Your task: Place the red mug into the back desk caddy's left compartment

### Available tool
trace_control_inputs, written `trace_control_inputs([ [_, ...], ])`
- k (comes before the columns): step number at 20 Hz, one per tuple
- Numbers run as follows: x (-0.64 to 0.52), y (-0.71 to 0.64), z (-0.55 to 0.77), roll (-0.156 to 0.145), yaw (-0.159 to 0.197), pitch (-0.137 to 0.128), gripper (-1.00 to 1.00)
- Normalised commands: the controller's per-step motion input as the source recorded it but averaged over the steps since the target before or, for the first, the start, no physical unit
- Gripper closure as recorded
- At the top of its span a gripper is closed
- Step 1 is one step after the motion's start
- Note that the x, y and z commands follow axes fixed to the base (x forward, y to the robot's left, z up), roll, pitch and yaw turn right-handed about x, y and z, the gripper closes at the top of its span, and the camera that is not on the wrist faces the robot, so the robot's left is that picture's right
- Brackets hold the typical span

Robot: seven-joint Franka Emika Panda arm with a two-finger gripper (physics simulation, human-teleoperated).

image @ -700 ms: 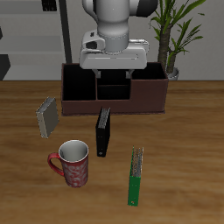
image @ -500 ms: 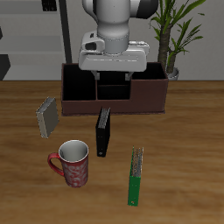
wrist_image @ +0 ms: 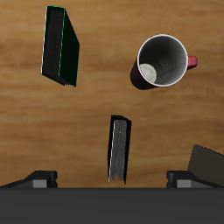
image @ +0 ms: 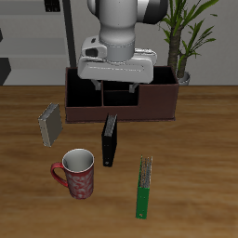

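The red mug (image: 76,175) stands upright near the table's front edge, mouth up, well apart from the back desk caddy (image: 122,97). Above, the gripper (image: 116,92) hangs empty, fingers apart.

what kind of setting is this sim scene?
Likely a home or office desk: a wooden table with a desk caddy, standing books, a red mug and a potted plant behind.
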Motion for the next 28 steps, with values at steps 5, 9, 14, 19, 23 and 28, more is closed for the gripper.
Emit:
trace_control_inputs([
  [5, 0.32, -0.11, -0.02, 0.048, 0.064, 0.002, -1.00],
  [9, 0.35, -0.22, -0.03, 0.018, 0.006, -0.016, -1.00],
  [14, 0.20, -0.19, -0.03, 0.019, 0.017, -0.021, -1.00],
  [19, 0.24, -0.34, 0.04, 0.011, -0.033, -0.023, -1.00],
  [23, 0.22, -0.30, 0.00, 0.008, 0.024, -0.028, -1.00],
  [28, 0.12, -0.08, -0.07, 0.021, 0.035, -0.036, -1.00],
])
